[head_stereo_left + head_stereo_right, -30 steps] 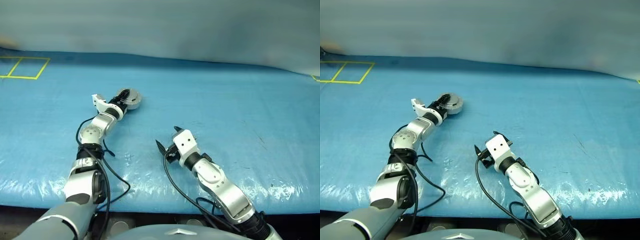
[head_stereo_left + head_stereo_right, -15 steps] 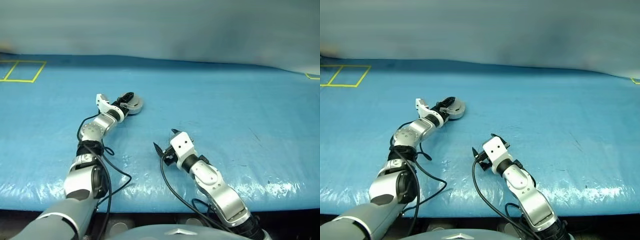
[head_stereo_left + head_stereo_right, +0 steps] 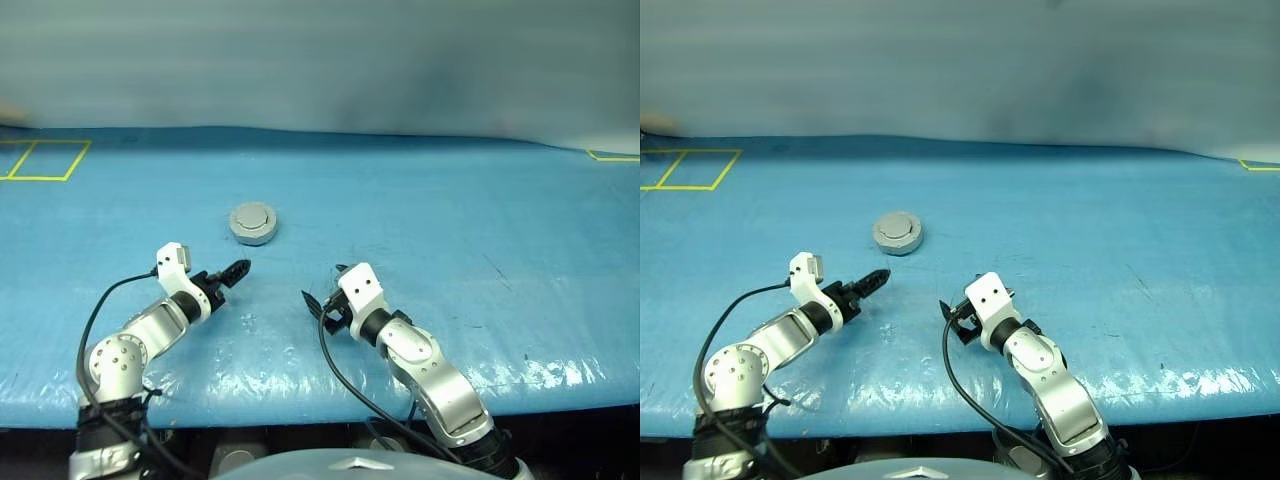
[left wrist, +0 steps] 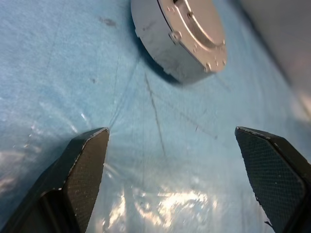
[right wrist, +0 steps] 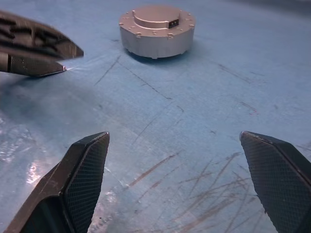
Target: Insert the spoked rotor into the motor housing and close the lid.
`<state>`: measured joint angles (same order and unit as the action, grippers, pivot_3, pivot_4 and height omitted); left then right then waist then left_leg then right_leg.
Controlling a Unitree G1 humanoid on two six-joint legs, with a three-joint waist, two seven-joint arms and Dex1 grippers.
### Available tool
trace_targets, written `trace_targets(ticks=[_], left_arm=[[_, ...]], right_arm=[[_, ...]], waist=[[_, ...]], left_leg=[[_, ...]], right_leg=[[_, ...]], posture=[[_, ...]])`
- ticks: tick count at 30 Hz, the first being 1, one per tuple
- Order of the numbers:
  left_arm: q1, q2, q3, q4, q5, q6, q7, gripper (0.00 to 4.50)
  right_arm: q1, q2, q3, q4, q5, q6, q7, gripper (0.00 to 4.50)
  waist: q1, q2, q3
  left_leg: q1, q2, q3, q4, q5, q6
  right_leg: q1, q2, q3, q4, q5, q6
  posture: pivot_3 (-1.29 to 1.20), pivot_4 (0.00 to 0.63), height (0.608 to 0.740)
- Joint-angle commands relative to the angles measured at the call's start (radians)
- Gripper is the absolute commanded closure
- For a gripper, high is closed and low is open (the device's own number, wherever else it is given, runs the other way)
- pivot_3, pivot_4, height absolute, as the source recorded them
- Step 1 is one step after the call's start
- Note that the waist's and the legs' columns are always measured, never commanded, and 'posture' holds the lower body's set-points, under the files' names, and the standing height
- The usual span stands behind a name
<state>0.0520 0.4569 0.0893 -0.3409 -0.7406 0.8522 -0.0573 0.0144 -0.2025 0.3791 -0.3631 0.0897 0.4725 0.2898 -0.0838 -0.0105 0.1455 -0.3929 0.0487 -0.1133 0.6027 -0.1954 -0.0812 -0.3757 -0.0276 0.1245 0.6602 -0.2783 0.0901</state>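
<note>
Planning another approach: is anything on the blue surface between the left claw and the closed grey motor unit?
Nothing visible. Bare blue plastic sheet lies between the open left claw and the round grey metal lid, which sits closed on the housing.

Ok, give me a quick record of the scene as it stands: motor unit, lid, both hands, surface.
motor housing: sits on the blue table cover, ahead of both hands
lid: closed on the housing, plain grey side with raised round centre facing up
rotor: not visible; cannot tell from outside whether it is inside
left hand: open, holding nothing, short of the housing and clear of it
right hand: open, holding nothing, low over the cover
other: yellow tape square at the far left of the cover
</note>
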Motion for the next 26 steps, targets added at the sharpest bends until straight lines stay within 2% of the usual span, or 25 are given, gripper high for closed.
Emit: trace_targets(ticks=[1,6,8,11,19,26], left_arm=[[0.112,0.008,-0.112,-0.042,0.209,-0.175,-0.033,0.01],[0.196,-0.023,-0.159,-0.102,0.425,-0.514,-0.075,0.01],[0.217,-0.028,-0.157,-0.096,0.465,-0.605,-0.113,0.01],[0.231,-0.047,-0.144,-0.076,0.495,-0.693,-0.143,0.01],[0.230,-0.077,-0.128,-0.055,0.500,-0.706,-0.213,0.01],[0.223,-0.092,-0.118,-0.052,0.520,-0.697,-0.229,0.01]], right_arm=[[-0.014,-0.006,-0.028,-0.019,0.009,-0.007,0.019,0.00],[-0.005,-0.032,-0.041,-0.025,-0.015,-0.004,0.022,0.00],[0.005,-0.023,-0.062,-0.028,-0.006,0.000,0.007,0.00],[0.028,-0.011,-0.087,-0.043,-0.007,-0.016,-0.016,0.00],[0.080,0.034,-0.115,-0.031,-0.072,-0.116,-0.111,0.00],[0.085,0.034,-0.116,-0.033,-0.068,-0.077,-0.092,0.00]], waist=[[0.002,0.000,0.001],[0.017,-0.004,0.003],[0.023,-0.004,0.004],[0.030,-0.004,0.005],[0.028,-0.005,0.007],[0.025,-0.005,0.007]], left_leg=[[0.000,0.000,0.001,-0.001,0.000,0.000],[-0.009,0.001,0.004,-0.008,0.001,0.001],[-0.021,0.002,0.003,-0.008,0.001,0.001],[-0.024,0.002,0.002,-0.009,0.001,0.001],[-0.023,0.002,0.002,-0.008,0.001,0.001],[-0.023,0.003,0.002,-0.007,0.001,0.001]], right_leg=[[-0.001,0.000,0.001,0.000,0.000,0.000],[-0.012,-0.001,0.001,-0.001,-0.002,-0.003],[-0.019,0.001,0.001,0.000,-0.002,-0.004],[-0.021,0.001,-0.001,0.000,0.003,-0.003],[-0.020,0.001,-0.001,0.000,-0.003,-0.003],[-0.019,0.001,-0.001,0.001,-0.003,-0.003]], posture=[[0.00,0.150,0.740],[0.00,0.150,0.740],[0.00,0.150,0.740],[0.00,0.150,0.740],[0.00,0.150,0.740],[0.00,0.150,0.740]])
